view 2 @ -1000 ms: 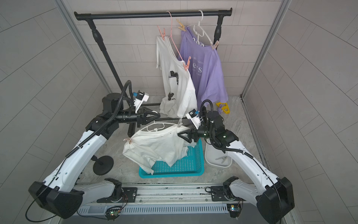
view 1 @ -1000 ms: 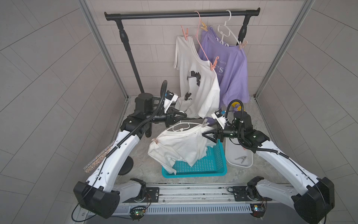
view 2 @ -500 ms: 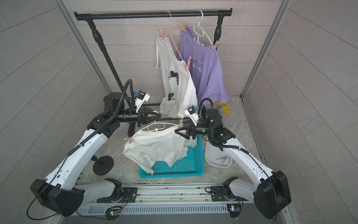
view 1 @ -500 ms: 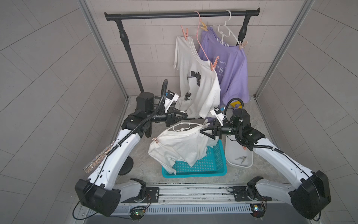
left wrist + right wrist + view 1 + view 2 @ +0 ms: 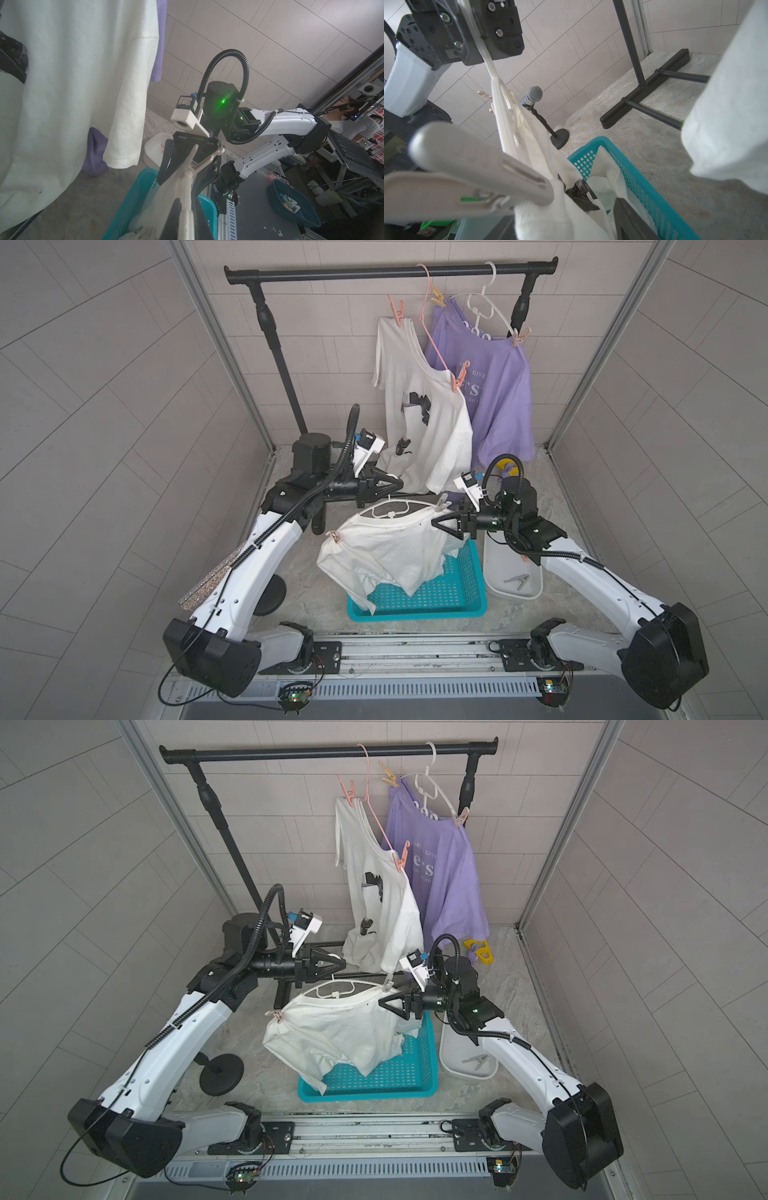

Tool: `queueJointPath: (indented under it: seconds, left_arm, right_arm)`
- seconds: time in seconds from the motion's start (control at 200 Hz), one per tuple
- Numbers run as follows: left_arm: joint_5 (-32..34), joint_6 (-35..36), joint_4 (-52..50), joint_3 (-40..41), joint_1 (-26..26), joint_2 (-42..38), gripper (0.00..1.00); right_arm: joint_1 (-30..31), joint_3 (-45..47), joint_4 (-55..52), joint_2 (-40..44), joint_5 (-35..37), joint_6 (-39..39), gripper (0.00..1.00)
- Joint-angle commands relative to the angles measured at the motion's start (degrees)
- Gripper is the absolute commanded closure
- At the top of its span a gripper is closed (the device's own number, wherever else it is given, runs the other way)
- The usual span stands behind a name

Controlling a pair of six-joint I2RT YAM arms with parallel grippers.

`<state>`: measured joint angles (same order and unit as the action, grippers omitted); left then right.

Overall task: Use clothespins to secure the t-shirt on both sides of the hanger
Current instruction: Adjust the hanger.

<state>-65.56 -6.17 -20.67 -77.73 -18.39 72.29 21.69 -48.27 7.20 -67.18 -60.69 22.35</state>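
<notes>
A pink clothespin (image 5: 333,536) sits on the left shoulder of the t-shirt (image 5: 390,547) and a grey clothespin (image 5: 443,502) on the right one, so the pinning seems nearly finished. The left gripper (image 5: 397,485) is closed tight on the hook of the hanger (image 5: 390,512). The right gripper (image 5: 441,526) stands partly open just below the grey clothespin, against the cloth. I think it should next retreat without dragging anything.

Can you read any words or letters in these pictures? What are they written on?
"GIVE": small white print on the purple t-shirt, top line; the words before it are hidden or blurred.
"e s": big white letters below it, partly hidden.
Third line beneath: too small to read.
Hanging white t-shirt: a black picture, no readable words.
</notes>
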Motion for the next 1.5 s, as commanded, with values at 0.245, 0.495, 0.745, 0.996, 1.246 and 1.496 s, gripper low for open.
queueJointPath:
  seconds: [0.245, 0.495, 0.745, 0.996, 1.246, 1.496]
  left_arm:
    - [-2.04, 1.37, -0.60, -3.34, 0.59, 0.47, 1.00]
    - [-3.02, 1.60, -1.78, -4.71, 0.89, 1.72, 1.00]
    - [-1.44, 2.49, -2.76, -4.88, 1.00, 1.99, 1.00]
    - [1.52, 2.59, -3.60, -5.49, 0.99, 2.44, 0.84]
    - [8.30, 4.97, -7.37, -6.28, 0.99, 2.23, 0.41]
    - [17.54, 5.03, -8.19, -6.20, 0.99, 1.35, 0.34]
  right_arm:
    - [-0.16, 2.08, 7.30, -0.59, -3.19, 4.19, 0.40]
    - [-0.16, 2.06, 7.93, -0.99, -3.48, 4.80, 0.43]
    - [-0.18, 1.87, 8.87, -1.89, -4.17, 5.93, 0.59]
    - [-0.23, 1.73, 8.50, -1.98, -3.91, 6.22, 0.86]
    - [-0.16, 0.79, 7.18, -1.76, -3.15, 5.98, 1.00]
    - [-0.16, 0.61, 5.40, -1.01, -1.23, 5.44, 1.00]
